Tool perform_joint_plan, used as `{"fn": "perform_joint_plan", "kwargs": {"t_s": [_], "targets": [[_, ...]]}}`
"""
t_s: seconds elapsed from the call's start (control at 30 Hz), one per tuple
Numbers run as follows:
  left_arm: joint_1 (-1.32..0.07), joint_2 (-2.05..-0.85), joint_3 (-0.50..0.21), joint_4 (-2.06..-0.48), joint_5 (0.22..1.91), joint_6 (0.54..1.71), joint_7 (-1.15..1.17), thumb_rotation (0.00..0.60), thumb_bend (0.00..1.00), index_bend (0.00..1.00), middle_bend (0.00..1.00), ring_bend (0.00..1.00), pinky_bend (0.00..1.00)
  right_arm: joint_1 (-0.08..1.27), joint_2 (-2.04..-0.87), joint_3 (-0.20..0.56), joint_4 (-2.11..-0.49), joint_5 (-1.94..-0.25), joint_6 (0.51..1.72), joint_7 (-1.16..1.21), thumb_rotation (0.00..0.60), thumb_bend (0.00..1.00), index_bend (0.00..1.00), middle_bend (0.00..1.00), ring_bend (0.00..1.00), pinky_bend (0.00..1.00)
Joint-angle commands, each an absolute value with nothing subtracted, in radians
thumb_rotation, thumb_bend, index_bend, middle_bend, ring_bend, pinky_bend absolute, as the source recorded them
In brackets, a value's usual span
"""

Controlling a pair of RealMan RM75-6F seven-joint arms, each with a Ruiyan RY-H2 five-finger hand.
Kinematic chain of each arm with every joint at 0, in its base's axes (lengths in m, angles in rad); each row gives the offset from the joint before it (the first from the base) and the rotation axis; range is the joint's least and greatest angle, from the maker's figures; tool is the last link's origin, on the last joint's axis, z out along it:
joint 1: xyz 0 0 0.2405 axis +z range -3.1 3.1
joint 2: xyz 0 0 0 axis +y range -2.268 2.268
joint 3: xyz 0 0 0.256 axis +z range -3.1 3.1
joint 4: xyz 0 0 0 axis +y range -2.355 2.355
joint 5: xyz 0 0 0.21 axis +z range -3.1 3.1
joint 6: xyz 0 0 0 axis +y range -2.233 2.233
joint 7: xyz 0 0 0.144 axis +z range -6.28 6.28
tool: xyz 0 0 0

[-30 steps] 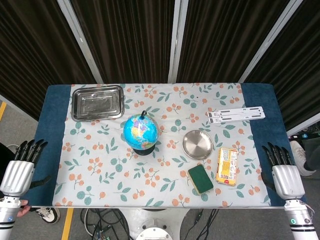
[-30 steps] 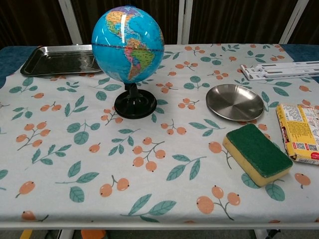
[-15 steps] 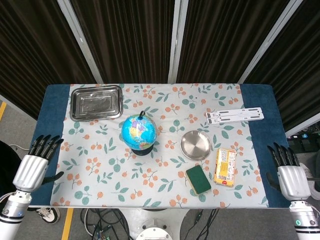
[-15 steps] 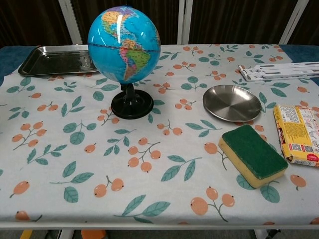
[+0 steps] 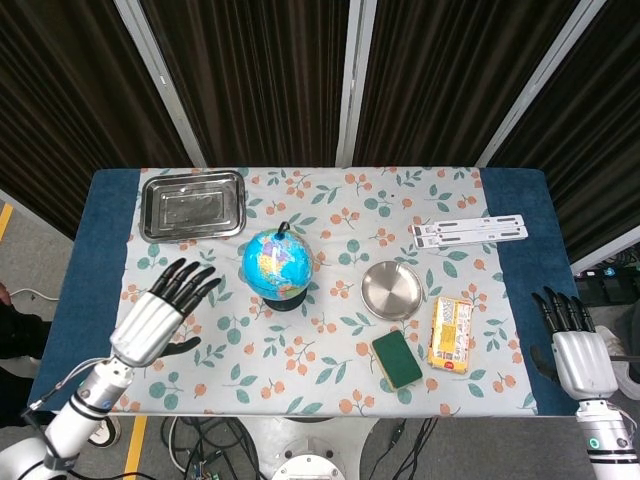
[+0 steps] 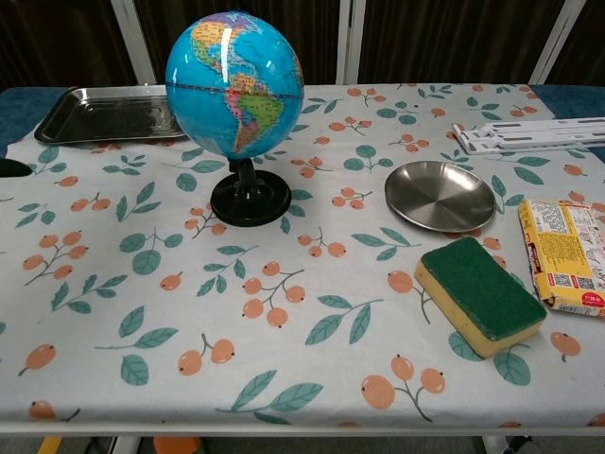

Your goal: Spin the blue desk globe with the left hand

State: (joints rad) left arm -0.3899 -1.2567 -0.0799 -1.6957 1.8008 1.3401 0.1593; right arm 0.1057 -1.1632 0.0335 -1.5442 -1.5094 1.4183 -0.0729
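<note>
On the desk [image 5: 110,200], the globe [image 5: 277,263] sits upright on its black base [image 6: 250,200], a bit left of center, axis tilted slightly. Left hand [image 5: 160,310] hovers just left of it, fingers spread toward it, holding nothing. Right hand [image 5: 573,345] sits at the right edge, fingers straight, empty.

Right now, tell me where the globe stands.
In the head view the globe stands left of centre, between the steel tray and the round dish.
</note>
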Motion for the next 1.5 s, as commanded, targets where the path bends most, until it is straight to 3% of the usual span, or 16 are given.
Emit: {"fn": "perform_joint_plan", "kwargs": {"t_s": [0.03, 0.73, 1.4, 1.5], "targets": [[-0.424, -1.28, -0.087, -1.71, 1.813, 1.307, 0.178, 0.6, 0.01, 0.09, 0.05, 0.0, 0.01, 0.105, -1.164, 0.033, -1.542, -1.508, 1.418, -0.072, 0.6, 0.29, 0.0, 0.0, 0.0, 0.0], [-0.577, -1.397, -0.134, -1.677, 1.74, 1.178, 0.227, 0.6, 0.01, 0.09, 0.05, 0.0, 0.0, 0.103, -1.173, 0.032, -1.506, -1.496, 1.408, -0.036, 0.6, 0.29, 0.0, 0.0, 0.0, 0.0], [-0.569, -1.384, -0.102, -1.665, 1.683, 1.208, 0.239, 0.6, 0.01, 0.09, 0.05, 0.0, 0.01, 0.104, -1.179, 0.032, -1.499, -1.495, 1.404, -0.035, 0.6, 0.29, 0.0, 0.0, 0.0, 0.0], [-0.558, -1.376, -0.099, -1.667, 1.659, 1.214, 0.251, 0.6, 0.01, 0.09, 0.05, 0.04, 0.01, 0.104, -1.178, 0.031, -1.501, -1.497, 1.405, -0.038, 0.6, 0.29, 0.0, 0.0, 0.0, 0.0]]}}
